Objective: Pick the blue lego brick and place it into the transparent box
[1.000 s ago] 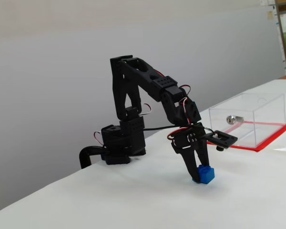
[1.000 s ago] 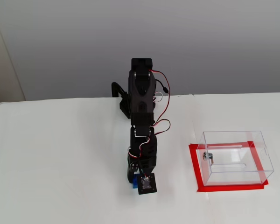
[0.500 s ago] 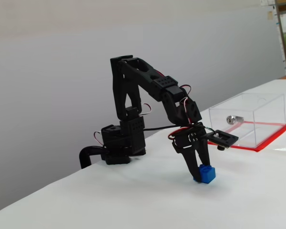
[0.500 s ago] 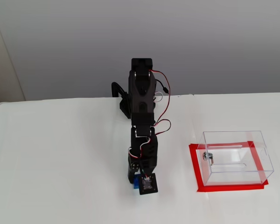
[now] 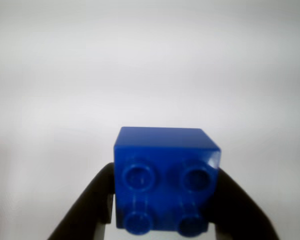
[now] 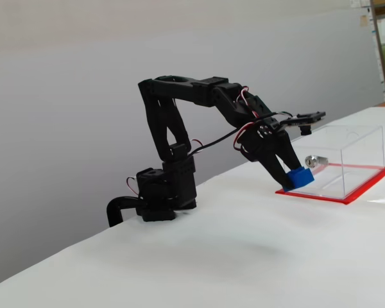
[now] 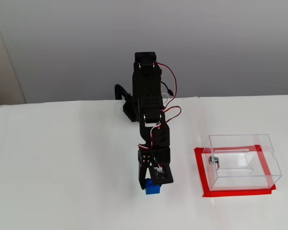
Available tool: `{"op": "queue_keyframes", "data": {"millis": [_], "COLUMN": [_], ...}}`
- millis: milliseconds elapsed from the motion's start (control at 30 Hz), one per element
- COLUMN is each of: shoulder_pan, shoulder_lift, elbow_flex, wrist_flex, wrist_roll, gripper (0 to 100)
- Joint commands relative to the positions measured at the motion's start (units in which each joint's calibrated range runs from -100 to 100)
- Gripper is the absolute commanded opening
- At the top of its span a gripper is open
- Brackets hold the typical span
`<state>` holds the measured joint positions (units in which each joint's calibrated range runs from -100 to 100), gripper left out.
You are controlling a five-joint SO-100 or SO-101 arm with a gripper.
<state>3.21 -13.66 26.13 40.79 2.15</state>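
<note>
White tabletop (image 6: 199, 263) and a plain grey wall frame a black robot arm (image 6: 179, 138) as it carries its load above the surface. Its gripper (image 6: 294, 181) is clamped on the blue lego brick (image 6: 299, 178), the two dark fingers (image 5: 90, 207) pressing against opposite sides of the brick (image 5: 165, 181) in the wrist view, where four round studs face the camera and blank white surface fills the background. Seen from the side in a fixed view, the brick hangs clear of the table with the jaws angled down and to the right, and it appears in front of the near left corner of the transparent box (image 6: 346, 157); how far it stands from the box in depth cannot be told from that angle. From the front-facing fixed view, the gripper (image 7: 152, 186) and brick (image 7: 152, 188) sit well to the left of the box (image 7: 242, 163), with bare white table between them. The box rests on the white table with strips of red tape around its base, and a small silver metal cylinder (image 7: 212, 160) lies inside it near the left wall. Red and white wires (image 7: 168, 79) loop along the upper arm, whose base is clamped at the far edge of the table.
</note>
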Motion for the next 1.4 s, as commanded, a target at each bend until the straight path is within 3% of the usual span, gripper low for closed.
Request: {"op": "queue_keyframes", "data": {"millis": [0,833,1133,1367], "shoulder_pan": [-0.7,-7.4,-23.1,-35.6], "shoulder_lift": [-7.4,-38.2,-32.8,-19.6], "elbow_flex": [-3.8,-3.9,-4.7,-13.8], "wrist_flex": [-0.1,-0.3,-0.6,-0.6], "wrist_roll": [-0.1,-0.1,-0.2,-0.2], "gripper": [9,9,9,9]}}
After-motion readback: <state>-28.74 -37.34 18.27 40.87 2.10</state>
